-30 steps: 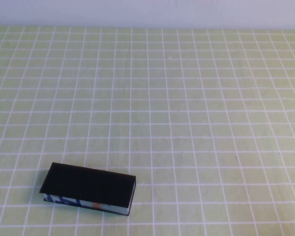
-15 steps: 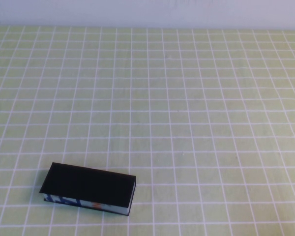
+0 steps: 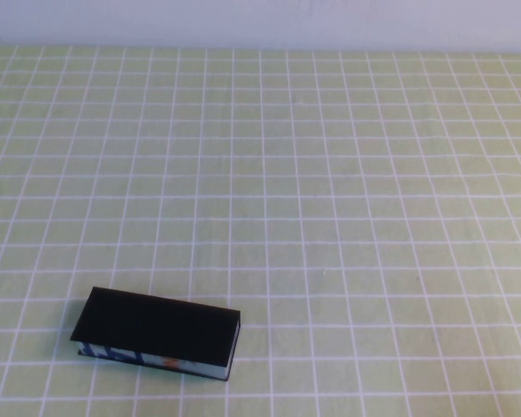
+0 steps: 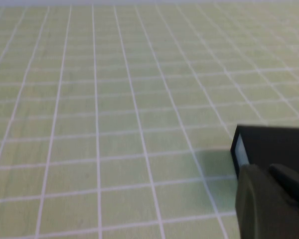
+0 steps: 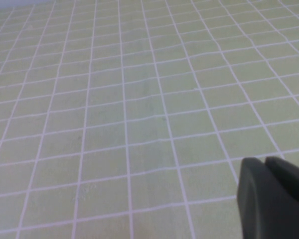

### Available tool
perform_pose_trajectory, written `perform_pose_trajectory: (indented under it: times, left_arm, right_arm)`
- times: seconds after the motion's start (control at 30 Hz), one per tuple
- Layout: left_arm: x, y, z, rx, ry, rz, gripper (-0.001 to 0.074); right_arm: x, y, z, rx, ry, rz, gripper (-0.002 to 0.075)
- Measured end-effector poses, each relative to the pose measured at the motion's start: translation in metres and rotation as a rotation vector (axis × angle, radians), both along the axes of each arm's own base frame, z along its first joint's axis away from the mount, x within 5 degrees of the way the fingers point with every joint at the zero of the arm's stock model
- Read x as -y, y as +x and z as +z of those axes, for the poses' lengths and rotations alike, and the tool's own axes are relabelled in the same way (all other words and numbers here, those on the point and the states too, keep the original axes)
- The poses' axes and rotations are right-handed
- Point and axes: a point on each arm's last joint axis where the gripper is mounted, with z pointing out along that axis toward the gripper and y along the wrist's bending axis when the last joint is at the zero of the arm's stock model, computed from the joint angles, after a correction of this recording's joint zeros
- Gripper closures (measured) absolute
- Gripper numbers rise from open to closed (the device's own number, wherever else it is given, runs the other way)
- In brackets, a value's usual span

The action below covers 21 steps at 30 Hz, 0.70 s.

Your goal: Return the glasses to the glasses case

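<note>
Green checked counter (image 3: 330, 174) carries the closed case (image 3: 156, 332) near left. Left claw (image 4: 271, 199) hangs beside it, clenched; right claw (image 5: 274, 196) clenched, empty.

Perhaps a lab tabletop — a green checked cloth (image 3: 330, 174) against a bare pale wall (image 3: 260, 22).

Table (image 3: 347, 174) was covered by pale green cloth (image 3: 330, 243) ruled with white grid lines. Plain pale wall (image 3: 260, 22) was seen at 12 o'clock, meeting cloth along straight edge. Scene was lit evenly and softly; only faint shadows were cast.
</note>
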Motion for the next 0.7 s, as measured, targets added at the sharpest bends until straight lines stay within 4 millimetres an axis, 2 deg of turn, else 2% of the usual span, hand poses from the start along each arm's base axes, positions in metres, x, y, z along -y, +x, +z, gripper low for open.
perform_pose_trajectory:
  times: [0.17,0.7]
  left_arm:
    - [-0.0006,-0.0013,-0.0049,-0.055,0.012,0.004,0.0738]
    - [-0.0006,-0.0015,-0.0053,-0.062,0.002,0.007,0.0738]
  right_arm:
    - [-0.0001,0.0000,0.0000,0.000,0.002,0.000,0.0737]
    - [-0.0001,0.0000,0.0000,0.000,0.002,0.000,0.0737]
